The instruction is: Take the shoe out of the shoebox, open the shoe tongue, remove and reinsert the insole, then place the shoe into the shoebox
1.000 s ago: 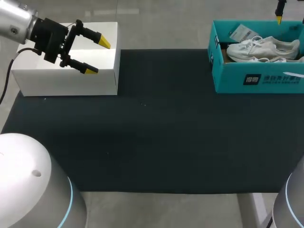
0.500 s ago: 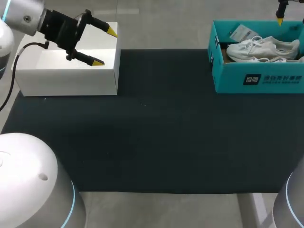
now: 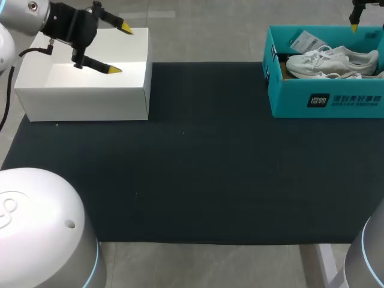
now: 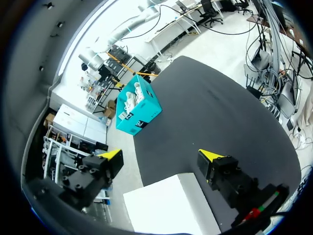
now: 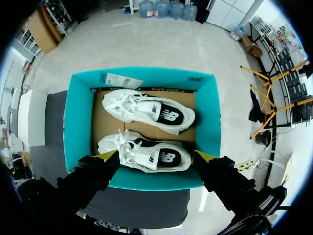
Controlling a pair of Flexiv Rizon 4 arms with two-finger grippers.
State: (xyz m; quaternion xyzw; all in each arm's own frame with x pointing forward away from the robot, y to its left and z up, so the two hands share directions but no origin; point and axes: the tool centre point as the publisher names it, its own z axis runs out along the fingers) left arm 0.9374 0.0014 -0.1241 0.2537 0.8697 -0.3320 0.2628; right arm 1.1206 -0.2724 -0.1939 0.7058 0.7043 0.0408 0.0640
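At far right, shoebox [image 3: 324, 99]: teal card, rectangular, lid off, brown card floor; sits at mat's far-right edge.
Inside it: 2 white lace-up trainers side by side, upright, toes twd the white box. Near shoe [image 3: 336, 75] lies along front wall, far shoe [image 3: 333, 59] behind it, small gap btwn them. Dark insoles show thru the openings in R wrist view (near shoe [image 5: 146, 152], far shoe [image 5: 151, 111]).
Tag [image 3: 306, 42]: pale paper slip, flat, at box's far wall by the toes.
White box [image 3: 84, 90]: far-left of mat, smooth glossy white, rectangular; contents not visible.
Mat [image 3: 210, 168]: dark, matte, cloth-like, covers most of tabletop.
L claw [image 3: 120, 49]: over white box's far half, fingers spread wide, nothing btwn them; same in its own view [image 4: 161, 155].
R claw [image 5: 156, 156]: high above shoebox, pointing straight down, fingers wide apart, clear of the shoes; head view shows only one yellow tip.
Change vs 1 s ago: L claw has pulled back twd far-left corner, from box's front edge to its far half. R tip approx. same spot. Shoes, both boxes unmoved.
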